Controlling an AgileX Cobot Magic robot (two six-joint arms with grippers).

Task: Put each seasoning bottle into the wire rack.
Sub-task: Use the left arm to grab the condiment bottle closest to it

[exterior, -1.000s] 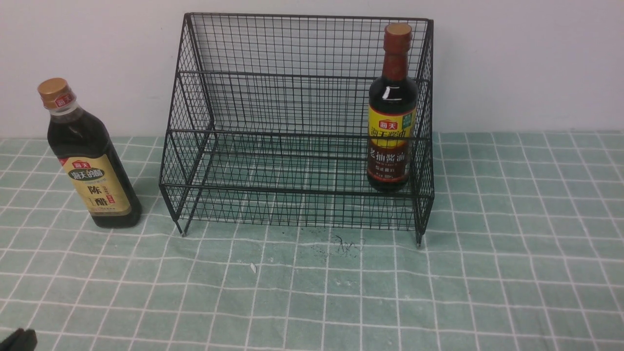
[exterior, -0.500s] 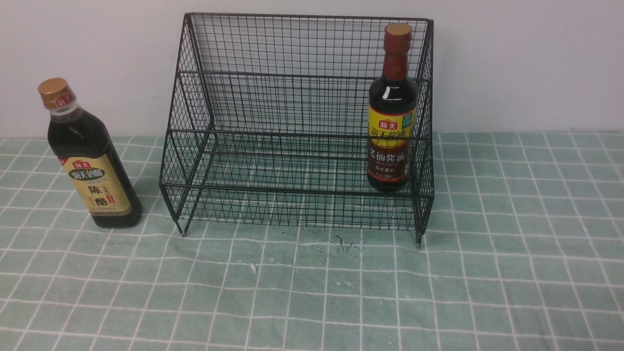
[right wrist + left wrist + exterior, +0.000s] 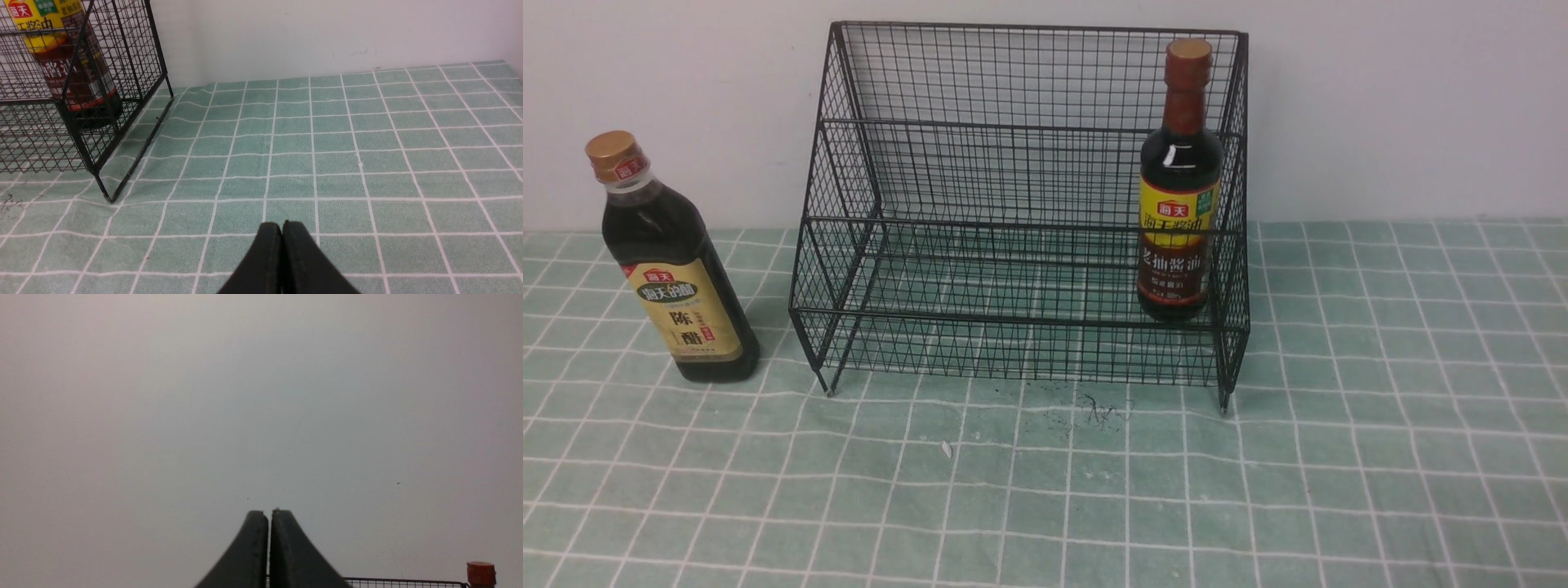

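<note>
The black wire rack [image 3: 1021,220] stands at the back middle of the table. The long-necked bottle [image 3: 1180,204] with a red-brown cap stands upright inside the rack at its right end; it also shows in the right wrist view [image 3: 69,61]. The broad-shouldered bottle [image 3: 670,269] with a gold cap stands upright on the cloth, left of the rack. My left gripper [image 3: 269,514] is shut and empty, raised and facing the wall, with the rack's top rim [image 3: 408,581] and the red-brown cap [image 3: 481,573] below it. My right gripper [image 3: 282,226] is shut and empty, low over the cloth to the right of the rack [image 3: 118,102].
A green checked cloth [image 3: 1380,457] covers the table. A pale wall [image 3: 1405,106] rises right behind the rack. Small dark specks [image 3: 1094,412] lie on the cloth in front of the rack.
A dark gripper part at the front view's lower left corner one second ago has left that view. The bottles and rack have not moved.
</note>
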